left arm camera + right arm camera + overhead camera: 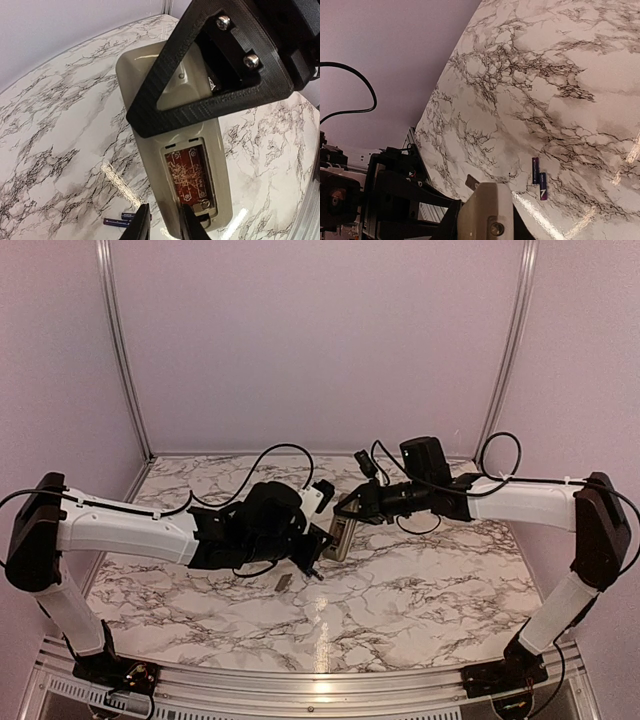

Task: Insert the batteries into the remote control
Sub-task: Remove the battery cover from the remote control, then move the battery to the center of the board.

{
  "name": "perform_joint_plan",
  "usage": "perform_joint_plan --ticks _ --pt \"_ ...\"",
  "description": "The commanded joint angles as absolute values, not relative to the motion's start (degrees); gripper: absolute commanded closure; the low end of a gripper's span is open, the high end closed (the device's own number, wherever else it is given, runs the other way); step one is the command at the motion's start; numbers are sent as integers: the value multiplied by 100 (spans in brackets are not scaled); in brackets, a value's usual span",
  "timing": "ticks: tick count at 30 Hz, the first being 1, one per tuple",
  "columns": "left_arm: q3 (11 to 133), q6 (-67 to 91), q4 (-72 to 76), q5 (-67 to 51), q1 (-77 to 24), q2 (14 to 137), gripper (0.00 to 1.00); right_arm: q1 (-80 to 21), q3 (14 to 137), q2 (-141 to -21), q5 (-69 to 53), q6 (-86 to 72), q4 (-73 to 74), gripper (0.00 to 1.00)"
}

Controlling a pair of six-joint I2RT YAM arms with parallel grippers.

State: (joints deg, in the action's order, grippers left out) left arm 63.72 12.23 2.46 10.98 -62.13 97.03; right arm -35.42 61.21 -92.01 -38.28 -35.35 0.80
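The remote control point(192, 175) sits over the middle of the table point(420, 610); two batteries point(536, 172) (side by side) lie on the table beside it.

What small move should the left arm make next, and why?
Probably move the left gripper toward the two batteries lying on the table. The remote has its compartment open and empty, and the right gripper seems to hold the remote.
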Motion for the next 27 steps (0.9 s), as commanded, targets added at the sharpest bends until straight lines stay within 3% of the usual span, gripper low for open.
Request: perform_joint_plan --ticks 1,18,27 --pt "5982 1360 55 1190 -6066 9426 78 -3212 5999 -9136 -3742 -3308 250 100" --pt "4870 2117 -314 1476 -5704 8645 53 -2618 5276 -8780 -4150 -2915 -149 100" --pt "5452 2101 -434 1350 -5704 9334 51 -2532 5160 -8836 -4201 -2715 -26 100"
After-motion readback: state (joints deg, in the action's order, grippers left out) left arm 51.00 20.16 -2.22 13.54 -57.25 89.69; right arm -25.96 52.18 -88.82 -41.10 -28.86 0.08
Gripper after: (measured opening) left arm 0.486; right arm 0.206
